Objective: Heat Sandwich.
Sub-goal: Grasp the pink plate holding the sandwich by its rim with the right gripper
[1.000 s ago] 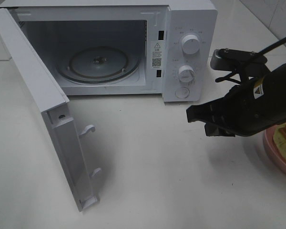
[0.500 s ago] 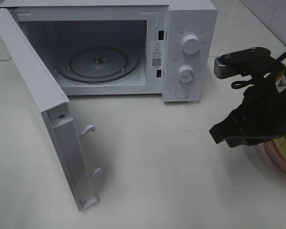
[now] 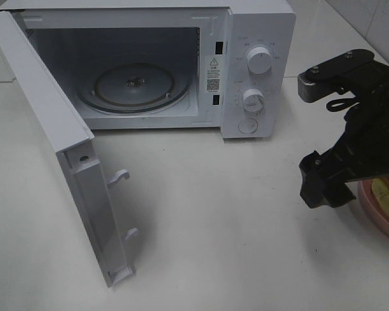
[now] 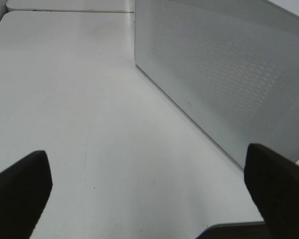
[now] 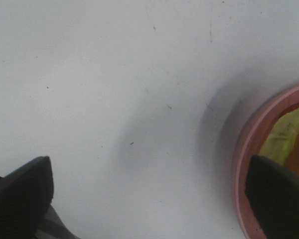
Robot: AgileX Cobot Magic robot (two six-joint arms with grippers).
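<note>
White counter [image 3: 214,220]; leafy yellow-green sandwich [image 5: 288,134]

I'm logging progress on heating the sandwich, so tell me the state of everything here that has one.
microwave door: swung wide open.
turntable: bare, nothing on it.
sandwich: lying on the pink plate, not gripped.
right gripper: open, empty, at the plate's edge.
left gripper: open, empty, above the table.
</note>
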